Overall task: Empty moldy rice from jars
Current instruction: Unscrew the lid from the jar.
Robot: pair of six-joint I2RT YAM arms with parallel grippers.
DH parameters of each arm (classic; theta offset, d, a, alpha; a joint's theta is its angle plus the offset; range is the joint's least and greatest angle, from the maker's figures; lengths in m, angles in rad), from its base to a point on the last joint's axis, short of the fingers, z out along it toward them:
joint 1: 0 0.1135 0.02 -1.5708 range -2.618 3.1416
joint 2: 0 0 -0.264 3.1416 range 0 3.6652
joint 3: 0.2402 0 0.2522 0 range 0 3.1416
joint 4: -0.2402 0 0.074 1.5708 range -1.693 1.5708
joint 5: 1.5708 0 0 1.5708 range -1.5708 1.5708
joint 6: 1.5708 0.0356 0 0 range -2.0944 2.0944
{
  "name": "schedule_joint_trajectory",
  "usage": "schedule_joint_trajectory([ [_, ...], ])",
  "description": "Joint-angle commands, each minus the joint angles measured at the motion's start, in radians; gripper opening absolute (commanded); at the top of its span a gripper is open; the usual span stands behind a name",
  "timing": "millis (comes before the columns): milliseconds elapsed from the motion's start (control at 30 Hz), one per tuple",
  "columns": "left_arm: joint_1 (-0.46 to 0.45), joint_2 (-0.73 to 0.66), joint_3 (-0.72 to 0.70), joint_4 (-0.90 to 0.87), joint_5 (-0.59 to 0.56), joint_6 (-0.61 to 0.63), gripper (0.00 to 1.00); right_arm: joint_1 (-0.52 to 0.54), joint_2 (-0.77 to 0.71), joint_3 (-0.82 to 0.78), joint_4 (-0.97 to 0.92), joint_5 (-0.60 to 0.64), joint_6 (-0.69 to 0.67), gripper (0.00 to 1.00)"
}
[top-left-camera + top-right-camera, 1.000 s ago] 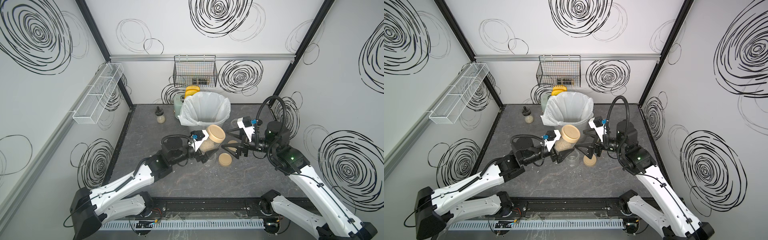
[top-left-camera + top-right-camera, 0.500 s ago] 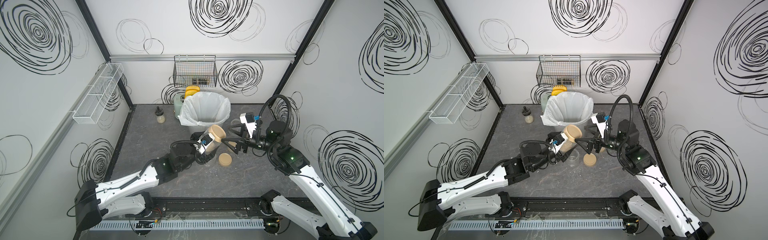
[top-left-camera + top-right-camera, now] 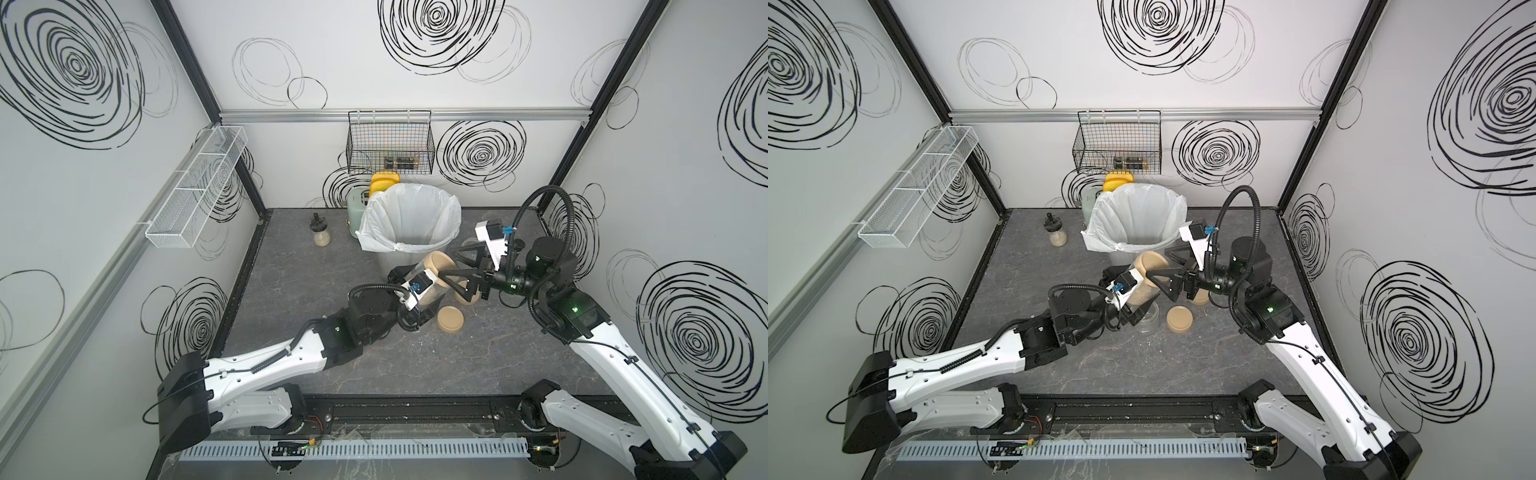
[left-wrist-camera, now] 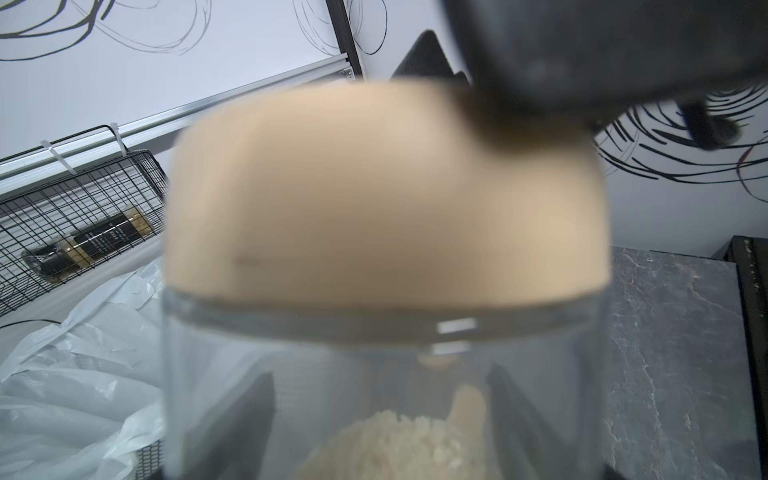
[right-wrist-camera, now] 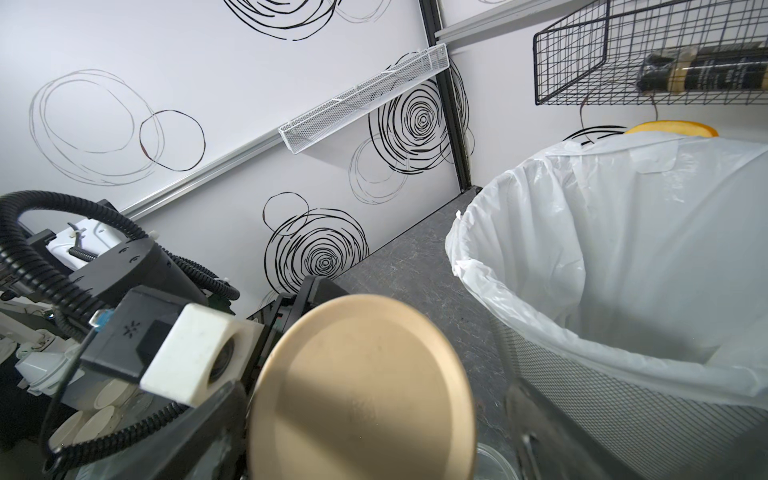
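In both top views a jar is seen lifted off the grey worktop and tilted. Its tan lid is on and turned toward the right claw, with the white-lined bin just beside it. The jar's clear body is clamped in the left claw, and a pale heap of rice is seen through its wall. The right claw is spread wide, with one finger on each side of the lid; whether they touch it cannot be told. Under the held jar a lidless jar stands on the worktop, and a loose lid lies just beside it. A small stoppered bottle stands well apart, near the back corner. A wire basket hangs on the back wall above the bin.

In the left wrist view the picture is largely filled by the blurred lid. The rice is heaped inside the clear wall, away from the lid. The lid's rim is overlapped by a dark finger of the right claw.

In the right wrist view the flat face of the lid is seen between dark fingers held wide apart. The bin's rim lies close beside it.
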Motion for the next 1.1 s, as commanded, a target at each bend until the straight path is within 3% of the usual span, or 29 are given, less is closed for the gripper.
schedule_joint_trajectory([
  [0,-0.007,-0.006,0.039,0.163,0.006,-0.001,0.57,0.006,0.009,-0.003,0.033,-0.016,0.006,0.98],
  [567,-0.005,-0.002,0.047,0.16,0.029,-0.016,0.58,0.037,0.034,-0.005,0.021,-0.033,-0.014,0.99],
  [767,0.015,-0.018,0.051,0.137,0.091,-0.056,0.57,0.038,0.034,-0.008,0.018,-0.033,-0.024,0.78],
  [900,0.071,-0.034,0.059,0.096,0.281,-0.138,0.57,0.038,0.029,0.0,0.0,-0.041,-0.05,0.73],
  [1067,0.186,-0.031,0.066,0.123,0.74,-0.3,0.58,0.038,0.022,0.002,-0.002,-0.117,-0.103,0.7],
])
